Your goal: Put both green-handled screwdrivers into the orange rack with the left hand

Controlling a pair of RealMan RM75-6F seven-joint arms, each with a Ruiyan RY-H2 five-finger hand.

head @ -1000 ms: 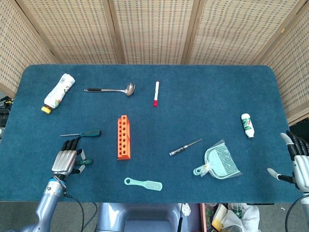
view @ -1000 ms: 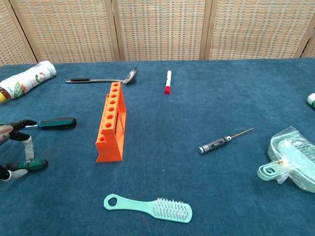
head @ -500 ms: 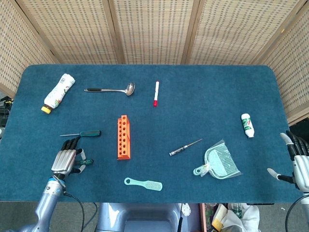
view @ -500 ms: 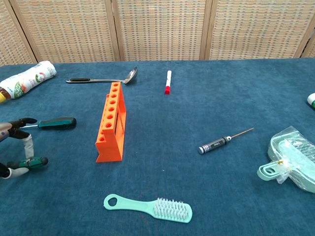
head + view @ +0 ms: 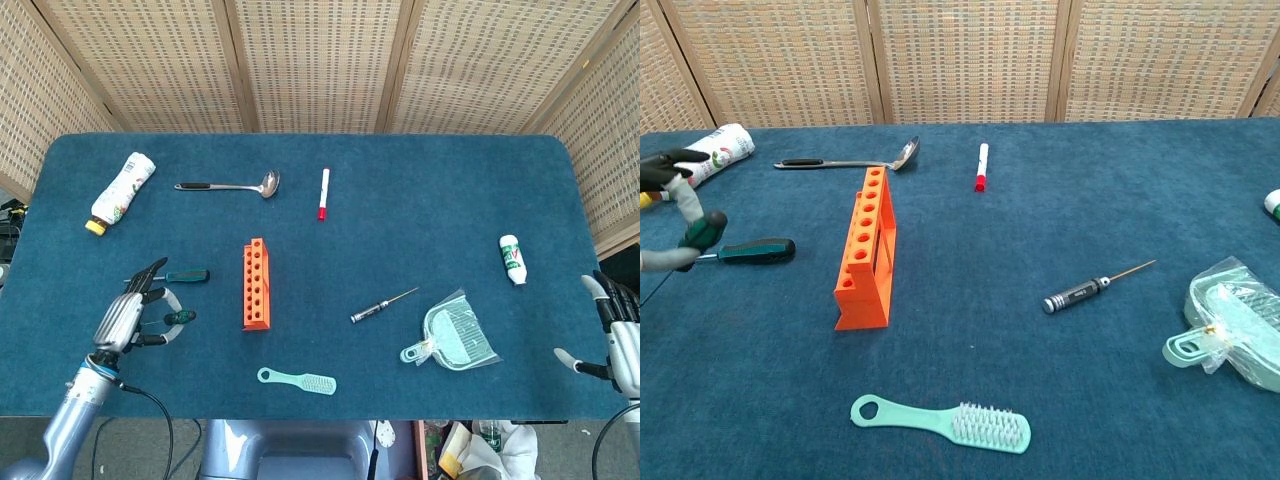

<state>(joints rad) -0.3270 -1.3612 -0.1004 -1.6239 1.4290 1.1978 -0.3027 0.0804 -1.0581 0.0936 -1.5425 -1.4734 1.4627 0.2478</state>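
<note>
the left hand (image 5: 128,318) is near the front-left corner of the worktop (image 5: 420,200), lifted off the cloth, with one green-handled screwdriver (image 5: 178,317) pinched between thumb and fingers by its handle. in the chest view the handle's butt shows dark green above the fingers (image 5: 680,195) and a thin shaft seems to run down and left from the hand, so its long axis looks tilted, tip low; the exact angle i cannot tell.

just beyond it, the second screwdriver (image 5: 168,277) lies flat on the cloth near the left edge, long axis along the worktop's width, handle toward the orange rack (image 5: 256,284) and bare tip toward the left edge.

both tools look light and stiff: a slim steel shaft in a hard, smooth handle that could twist in a loose pinch. the handle is the place to hold, close to where the shaft begins, leaving the tip free to enter a hole.

the rack stands just right of them, left of centre, its row of holes running front to back. it looks like light plastic, so a shaft pushed in off-vertical would probably tip or shove it.

the right hand (image 5: 618,340) sits at the front-right corner, fingers apart, holding nothing.
</note>
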